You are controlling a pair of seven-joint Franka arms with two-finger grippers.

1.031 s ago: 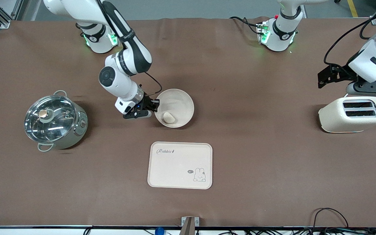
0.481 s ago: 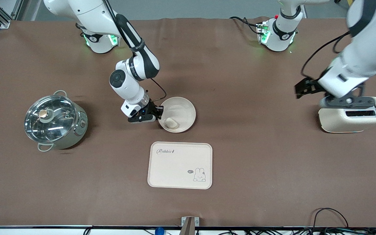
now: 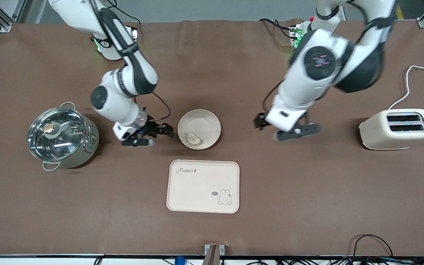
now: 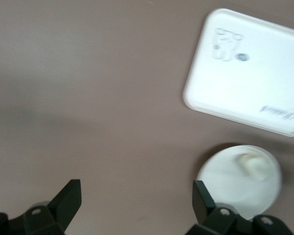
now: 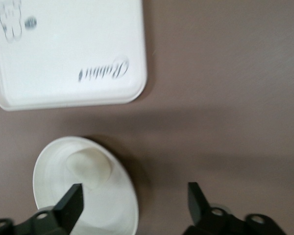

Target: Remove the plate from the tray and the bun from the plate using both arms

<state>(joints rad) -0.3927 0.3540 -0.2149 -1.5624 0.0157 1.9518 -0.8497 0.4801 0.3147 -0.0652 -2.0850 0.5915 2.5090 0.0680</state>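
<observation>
Cream-white and plain, the plate (image 3: 199,129) is a round shallow dish with a raised rim, resting flat on the brown table cover (image 3: 234,73) near mid-table. It carries the bun (image 3: 193,139), a small pale roundish piece lying against the part of the rim nearest the front camera. In my left wrist view the plate (image 4: 239,181) and bun (image 4: 252,164) show together; in my right wrist view the bun (image 5: 88,169) sits inside the plate (image 5: 112,205) as well.

My right gripper (image 3: 160,131) is just beside the plate, toward my right arm's end of the table, apart from the rim. Its fingers (image 5: 71,203) are spread wide with nothing between them.

My left gripper (image 3: 293,130) is over bare table cover, toward my left arm's end, well apart from the plate. Its fingers (image 4: 68,198) are likewise spread wide and hold nothing.

Nearer the front camera than the plate lies the rectangular cream tray (image 3: 202,186), printed with a rabbit drawing and the word "Rabbit"; plate and tray do not touch.

A steel pot with a glass lid (image 3: 62,136) stands toward my right arm's end of the table. A cream two-slot toaster (image 3: 399,129) stands toward my left arm's end, its white cord (image 3: 409,84) trailing across the cover. Neither stands between a gripper and the plate.
</observation>
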